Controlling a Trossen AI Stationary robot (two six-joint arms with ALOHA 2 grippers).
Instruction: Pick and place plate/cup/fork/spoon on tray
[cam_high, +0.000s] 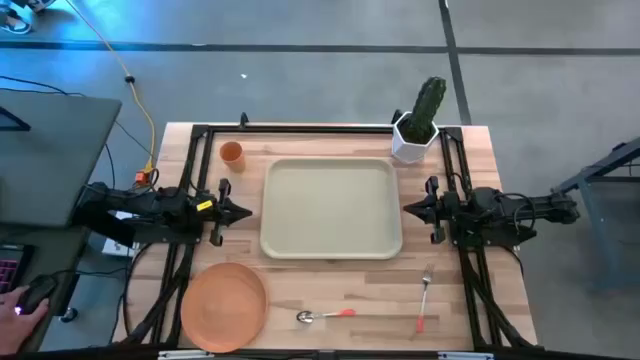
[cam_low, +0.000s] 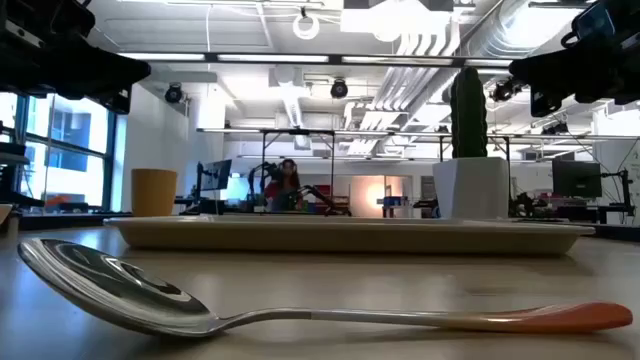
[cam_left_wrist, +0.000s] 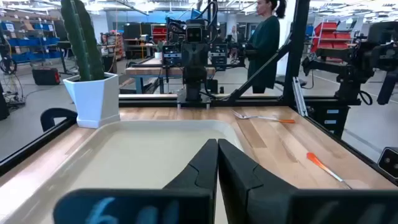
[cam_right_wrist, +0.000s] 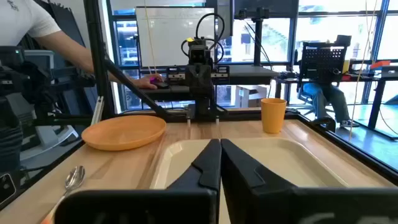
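Observation:
The beige tray (cam_high: 330, 208) lies flat at the table's middle. The orange plate (cam_high: 223, 293) lies flat at the near left. The small orange cup (cam_high: 231, 152) stands upright at the far left. The spoon (cam_high: 325, 315) lies near the near edge, with its bowl to the left. The fork (cam_high: 424, 298) lies at the near right, with its tines toward the far side. My left gripper (cam_high: 250, 212) is shut and empty at the tray's left rim. My right gripper (cam_high: 405, 208) is shut and empty at the tray's right rim. Both hover above the table.
A white pot with a green cactus (cam_high: 417, 125) stands at the far right corner, just beyond the tray. A black frame runs along the table's edges (cam_high: 320, 127). People stand in the room beyond the table's left and right ends (cam_left_wrist: 266, 43).

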